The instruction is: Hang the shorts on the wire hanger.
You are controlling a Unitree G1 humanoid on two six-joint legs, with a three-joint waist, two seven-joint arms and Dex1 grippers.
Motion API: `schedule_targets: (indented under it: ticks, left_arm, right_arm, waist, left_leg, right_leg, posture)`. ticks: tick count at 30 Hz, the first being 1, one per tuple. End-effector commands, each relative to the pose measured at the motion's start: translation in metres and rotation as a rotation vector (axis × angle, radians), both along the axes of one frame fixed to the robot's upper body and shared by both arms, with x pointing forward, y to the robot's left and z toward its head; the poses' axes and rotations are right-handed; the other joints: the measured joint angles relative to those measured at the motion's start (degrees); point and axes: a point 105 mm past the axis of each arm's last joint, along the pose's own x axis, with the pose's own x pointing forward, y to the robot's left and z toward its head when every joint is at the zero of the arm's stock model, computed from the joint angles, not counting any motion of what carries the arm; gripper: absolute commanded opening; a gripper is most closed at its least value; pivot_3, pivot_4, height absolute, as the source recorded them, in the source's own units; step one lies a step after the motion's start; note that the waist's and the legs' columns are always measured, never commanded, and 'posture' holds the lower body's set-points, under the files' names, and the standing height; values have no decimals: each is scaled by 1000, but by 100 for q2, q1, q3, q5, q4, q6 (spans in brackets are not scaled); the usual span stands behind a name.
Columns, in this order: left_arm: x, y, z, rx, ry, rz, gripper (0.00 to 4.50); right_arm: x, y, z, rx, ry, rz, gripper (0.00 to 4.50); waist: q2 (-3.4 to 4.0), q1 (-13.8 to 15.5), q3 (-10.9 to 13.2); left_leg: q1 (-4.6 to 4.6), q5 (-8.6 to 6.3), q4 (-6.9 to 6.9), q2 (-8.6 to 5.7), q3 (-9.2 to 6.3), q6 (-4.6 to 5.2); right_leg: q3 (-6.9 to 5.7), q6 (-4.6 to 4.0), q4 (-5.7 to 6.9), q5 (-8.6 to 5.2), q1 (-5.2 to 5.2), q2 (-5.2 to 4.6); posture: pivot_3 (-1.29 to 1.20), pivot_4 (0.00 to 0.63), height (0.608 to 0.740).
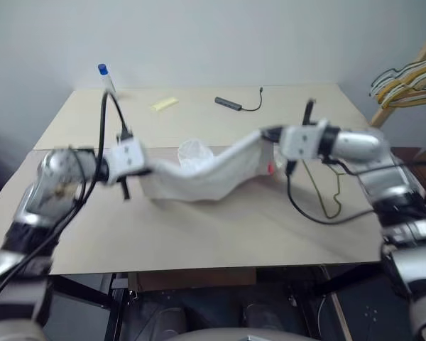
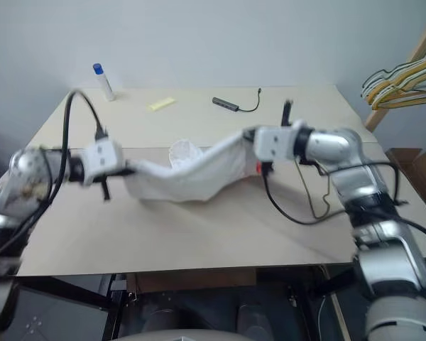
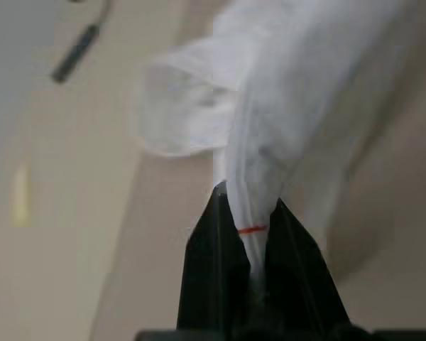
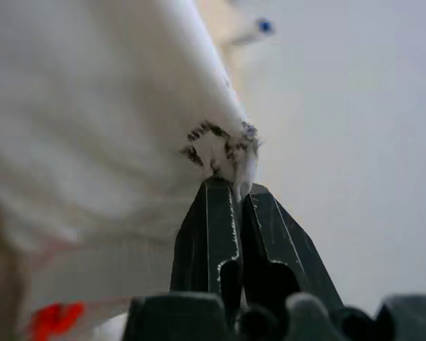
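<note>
Head views, table: pale wood table (image 1: 199, 227) against a plain grey wall, front edge near the camera, bare top in front of the cloth
Head views, shorts: shorts (image 1: 206, 174) strung between both grippers above mid-table, sagging in the middle
Head views, wire hanger: wire hanger (image 1: 334, 195) flat on the table near the right edge
Head views, far edge: bottle (image 1: 105, 78), yellow slip (image 1: 164, 104), dark cable (image 1: 238, 104)
Head views, right corner: bunched hangers (image 1: 408, 78) on a wooden rack
Left wrist view: left gripper (image 3: 250, 234) pinching a fold of the shorts
Right wrist view: right gripper (image 4: 238, 195) pinching the stitched corner
</note>
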Motion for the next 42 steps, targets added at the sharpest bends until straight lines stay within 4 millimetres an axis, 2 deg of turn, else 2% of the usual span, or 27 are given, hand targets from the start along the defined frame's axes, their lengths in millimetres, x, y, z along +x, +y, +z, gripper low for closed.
schedule_targets:
  ticks: [1,3,4,6,8,10,11,13,17,20,22,24,27,31,32,34,36,39,42]
  left_arm:
    - [59,16,91,-132,-328,287,22]
    - [72,19,129,-200,-453,391,22]
    - [74,22,158,-225,-597,473,22]
    - [64,26,210,-289,-866,566,22]
    - [53,20,235,-347,-997,539,22]
    - [47,10,240,-346,-1058,455,22]
    - [46,5,235,-335,-1053,408,22]
    - [48,-7,211,-291,-994,275,22]
    - [41,-23,137,-202,-772,-12,22]
    - [27,-18,86,-142,-590,-126,22]
    - [6,-12,50,-84,-436,-208,22]
    - [-17,-6,26,-36,-293,-262,22]
    - [-49,3,1,28,-102,-298,22]
    - [-92,10,-29,151,120,-368,22]
    - [-106,13,-41,205,188,-396,22]
    - [-126,16,-54,263,271,-438,22]
    - [-143,15,-61,282,342,-478,22]
    - [-167,13,-69,303,444,-540,22]
    - [-184,24,-86,321,536,-589,22]
  right_arm:
    - [37,-4,76,208,-305,-240,0]
    - [42,-2,106,299,-437,-306,0]
    - [39,-3,132,386,-567,-351,0]
    - [24,-12,174,597,-764,-409,0]
    - [9,-19,193,691,-902,-412,0]
    - [2,-23,192,697,-972,-387,0]
    - [3,-23,185,668,-975,-368,0]
    - [10,-23,159,550,-932,-336,0]
    - [26,-23,77,288,-675,-231,0]
    - [25,-29,8,111,-428,-145,0]
    - [14,-33,-38,-6,-275,-71,0]
    - [1,-37,-68,-63,-148,-3,0]
    - [-13,-41,-97,-120,-25,58,0]
    - [-30,-49,-125,-250,74,123,0]
    - [-35,-52,-132,-299,94,140,0]
    - [-40,-56,-139,-343,108,153,0]
    - [-43,-60,-143,-365,105,150,0]
    - [-48,-64,-148,-389,103,152,0]
    - [-59,-70,-152,-410,103,171,0]
  waist:
    - [-2,0,1]
    - [-3,-14,0]
    - [-3,-22,0]
    - [-4,-40,-1]
    - [-6,-37,-2]
    - [-6,-40,-2]
    - [-6,-37,-2]
    - [-5,-31,-3]
    - [-3,-107,-3]
    - [-3,-256,-3]
    - [-3,-376,-4]
    - [-3,-490,-3]
    - [-3,-655,-3]
    - [-3,-656,-2]
    - [-1,-643,-1]
    - [-2,-592,-1]
    - [-4,-501,-3]
    - [-4,-404,-3]
    - [-3,-303,-3]
  left_leg:
    - [-32,3,8,0,-4,-4]
    - [-94,30,11,-5,-10,-50]
    - [-104,35,5,-8,-10,-58]
    - [-116,33,-15,-21,-8,-58]
    - [-133,32,-58,-43,7,-57]
    - [-169,32,-75,-48,10,-58]
    - [-168,32,-78,-49,11,-58]
    - [-173,33,-80,-49,12,-59]
    - [-107,38,-69,-50,17,-59]
    - [-74,51,-68,-50,15,-57]
    - [-79,56,-66,-48,7,-60]
    - [-83,58,-73,-42,2,-63]
    - [-74,58,-74,-39,0,-63]
    - [-33,54,-52,-38,1,-54]
    - [-4,32,-52,-38,1,-14]
    - [63,11,-58,-31,9,19]
    - [88,5,-71,-28,20,26]
    - [84,6,-72,-20,30,26]
    - [81,5,-72,-21,47,26]
  right_leg:
    - [-6,0,-4,6,-27,0]
    - [-8,5,-9,12,-81,-6]
    - [-7,12,2,14,-85,-9]
    - [-6,28,-17,4,-97,-28]
    - [6,30,-25,3,-138,-48]
    - [3,30,-21,3,-189,-53]
    - [-3,31,-21,2,-188,-53]
    - [-23,35,-40,0,-182,-56]
    - [-28,46,-59,1,-92,-58]
    - [-24,50,-54,4,-62,-58]
    - [-21,50,-29,5,-72,-57]
    - [-15,50,-31,5,-79,-53]
    - [-5,50,-29,5,-75,-50]
    - [13,49,-24,5,-51,-48]
    - [17,49,-22,5,-23,-46]
    - [29,46,-23,3,35,-40]
    - [42,43,-21,4,44,-36]
    - [54,36,-15,8,30,-25]
    - [64,35,-16,8,21,-25]
  posture:
    - [46,0,740]
    - [45,0,740]
    - [44,0,740]
    - [39,0,740]
    - [33,0,740]
    - [28,0,740]
    - [28,0,740]
    - [17,0,740]
    - [13,0,740]
    - [20,0,740]
    - [28,0,740]
    - [33,0,740]
    - [40,0,740]
    - [44,0,740]
    - [42,0,740]
    - [38,0,740]
    - [32,0,740]
    - [26,0,740]
    - [23,0,740]
